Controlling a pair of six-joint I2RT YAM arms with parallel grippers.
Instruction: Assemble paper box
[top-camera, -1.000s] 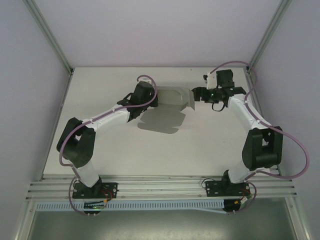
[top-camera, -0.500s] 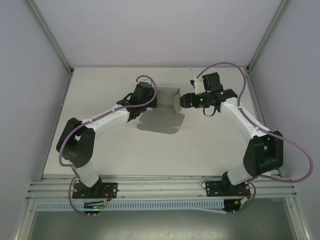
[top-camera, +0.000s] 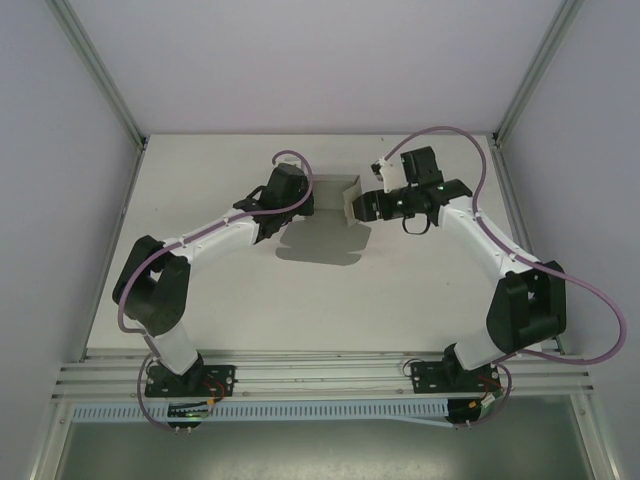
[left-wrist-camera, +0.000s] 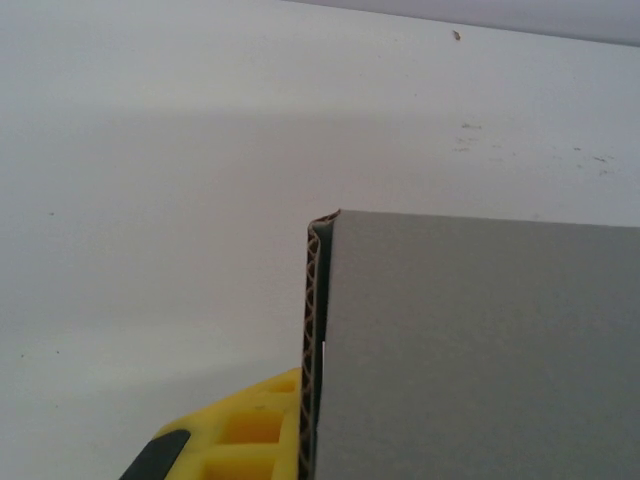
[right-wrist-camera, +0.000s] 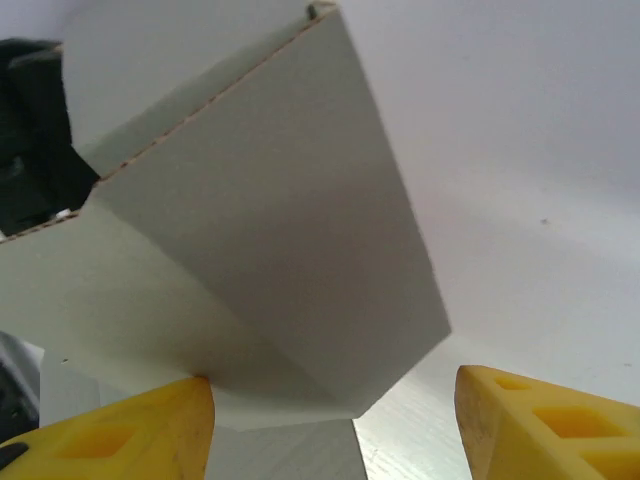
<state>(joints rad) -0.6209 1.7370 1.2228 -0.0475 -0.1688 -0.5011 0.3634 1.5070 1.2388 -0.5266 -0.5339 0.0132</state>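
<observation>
Two hands meet at the box (top-camera: 335, 190) in the overhead view. It seems lifted just off the worktop (top-camera: 250, 310), toward the far side, with the left hand (top-camera: 303, 200) on its left edge and the right hand (top-camera: 362, 207) at its right flap. A sideways shove there could, I judge, drag the thin board out of the left grip or crease a panel off its fold line.

From the left wrist, one yellow finger (left-wrist-camera: 240, 440) sits against the cut edge; that hand is pinched together on smooth grey board with a wavy brown core.

From the right wrist, yellow fingers (right-wrist-camera: 120, 430) stand apart around a slanted flap. Closing askew may buckle it.
</observation>
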